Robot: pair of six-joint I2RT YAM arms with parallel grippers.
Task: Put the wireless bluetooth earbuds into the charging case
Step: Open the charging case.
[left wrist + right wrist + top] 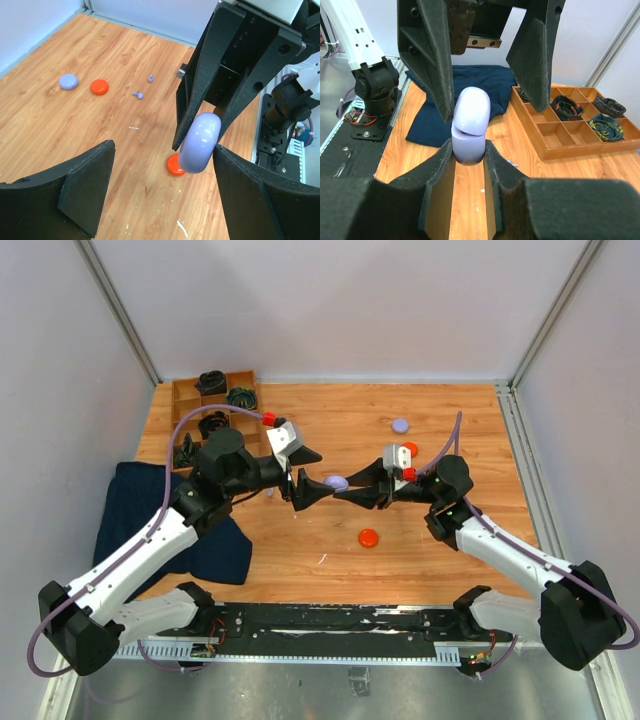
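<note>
Case: lavender rounded plastic charging case (pixel 470 127) is held on edge above the table's middle, long axis running from left edge to right edge.
Right gripper: right gripper (pixel 469 150) is clamped on the half nearer the right edge. The free half points at the left gripper.
Left gripper: left gripper (pixel 164 150) is spread wide, one finger to each side of the free half. Contact cannot be told.
Lid: a seam is seen across the case and is judged barely parted.
Earbuds: two lavender stemmed plastic earbuds (pixel 137 94) lie loose on the wood, beyond the case toward the right edge. None is gripped.
Coming move: the lid is judged due for opening by the left gripper. The right arm lies nearer the earbuds.
Surface: light wooden table (pixel 450 570), flat. An orange-red flat disc (pixel 175 166) lies toward the near edge.
Room: navy cloth (pixel 130 510) at the left edge and wooden compartment tray (pixel 190 395) in the far left corner, both well apart.
</note>
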